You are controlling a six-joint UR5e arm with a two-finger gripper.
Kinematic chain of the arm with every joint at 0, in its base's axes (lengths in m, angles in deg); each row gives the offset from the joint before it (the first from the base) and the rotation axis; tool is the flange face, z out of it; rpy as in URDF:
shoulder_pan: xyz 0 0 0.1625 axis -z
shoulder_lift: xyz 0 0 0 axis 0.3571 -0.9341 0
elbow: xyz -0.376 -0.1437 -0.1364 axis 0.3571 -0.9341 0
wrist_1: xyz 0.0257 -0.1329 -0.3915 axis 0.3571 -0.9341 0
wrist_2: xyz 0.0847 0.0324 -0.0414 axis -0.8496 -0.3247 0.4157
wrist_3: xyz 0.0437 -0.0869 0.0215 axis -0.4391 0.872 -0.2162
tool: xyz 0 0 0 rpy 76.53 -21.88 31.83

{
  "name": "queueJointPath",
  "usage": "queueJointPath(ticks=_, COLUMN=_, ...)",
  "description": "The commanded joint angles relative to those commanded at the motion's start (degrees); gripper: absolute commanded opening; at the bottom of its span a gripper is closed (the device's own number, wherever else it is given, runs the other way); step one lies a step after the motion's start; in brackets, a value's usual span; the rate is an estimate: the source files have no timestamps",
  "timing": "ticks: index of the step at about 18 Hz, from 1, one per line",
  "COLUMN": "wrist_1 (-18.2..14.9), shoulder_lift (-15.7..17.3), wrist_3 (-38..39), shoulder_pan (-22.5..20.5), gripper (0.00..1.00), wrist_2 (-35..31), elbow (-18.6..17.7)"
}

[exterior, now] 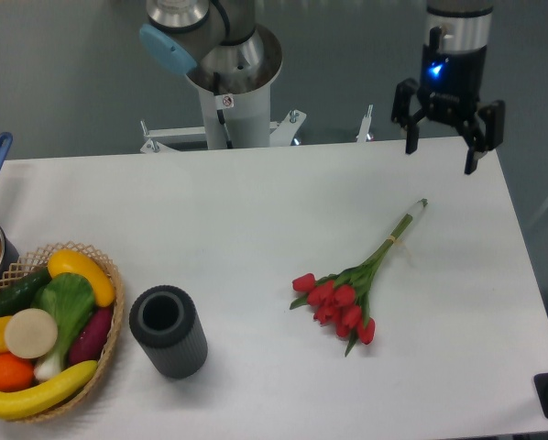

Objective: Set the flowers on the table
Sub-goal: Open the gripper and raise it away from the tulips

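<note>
The bunch of red tulips with tied green stems (352, 291) lies flat on the white matte counter (256, 211), stems pointing toward 1 o'clock. The black two-finger pincer (443, 156) hangs above the far edge, fingers apart and holding nothing, which suggests placement is complete.

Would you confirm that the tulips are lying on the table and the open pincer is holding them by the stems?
Not quite: the camera view shows the tulips lying on the table, but the open pincer holds nothing; it hangs above the far edge, apart from the stems.
</note>
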Motion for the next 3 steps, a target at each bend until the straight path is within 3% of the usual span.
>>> queueJointPath(ticks=3, wrist_1=0.3, shoulder_lift=0.4, wrist_3=-0.5, shoulder_pan=-0.4, gripper=1.0, wrist_2=0.0, elbow=-0.6)
